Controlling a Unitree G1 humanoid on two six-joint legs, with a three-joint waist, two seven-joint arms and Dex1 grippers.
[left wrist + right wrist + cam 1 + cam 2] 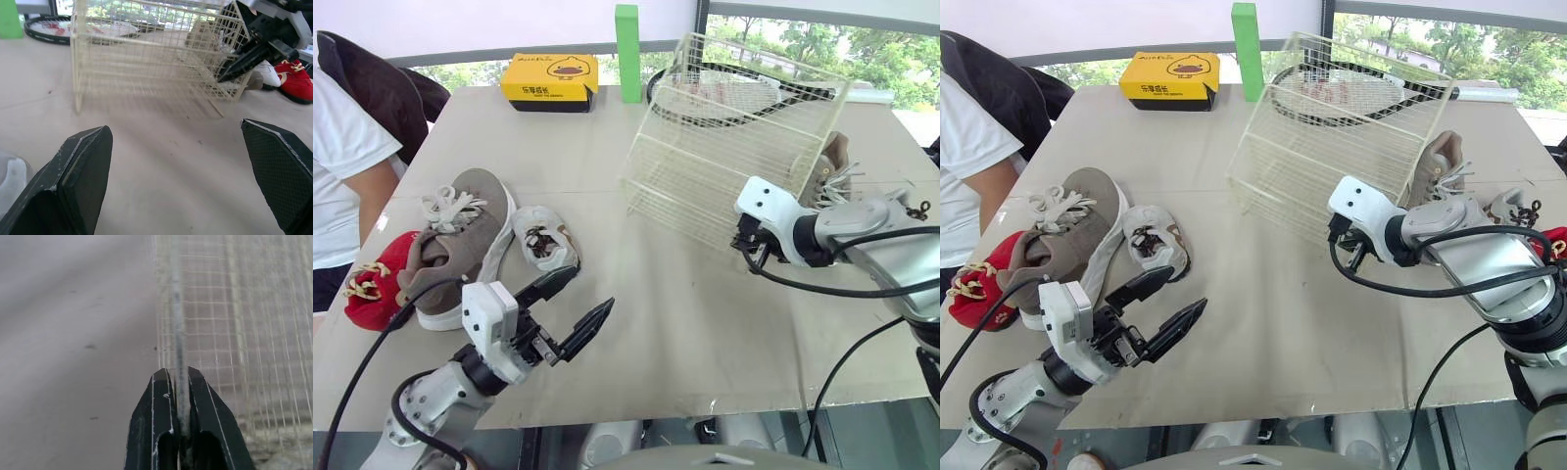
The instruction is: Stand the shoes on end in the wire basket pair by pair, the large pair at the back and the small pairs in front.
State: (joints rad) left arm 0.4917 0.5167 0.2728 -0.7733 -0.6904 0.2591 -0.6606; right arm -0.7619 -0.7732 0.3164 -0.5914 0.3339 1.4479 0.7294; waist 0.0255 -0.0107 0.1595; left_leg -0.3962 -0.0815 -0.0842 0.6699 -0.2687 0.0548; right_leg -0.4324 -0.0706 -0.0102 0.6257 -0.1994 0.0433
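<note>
Wire basket (724, 147), tilted on the counter (685, 323), is gripped by the right tool (178, 374), whose two black fingers are pressed shut on a single wire at the basket's near lower edge. Just beyond the basket on that side, a large brown sneaker (827, 171) is seen lying flat on its sole, with a second small white shoe (1508, 206) and a second red shoe (1557, 240) lying near it. A racket (1332, 98) is seen through the basket's far side.

The left tool (590, 291) is held wide open over the counter's near edge, with nothing between its fingers. Just beyond it lies a small white shoe (545, 238), touched on its outer side by a large grey-brown sneaker (460, 235), beside which a small red shoe (374, 279) is set at the counter's edge. A yellow box (550, 80) and an upright green block (627, 39) are placed at the far edge. A person in a white shirt (337, 166) is seated at the left side.
</note>
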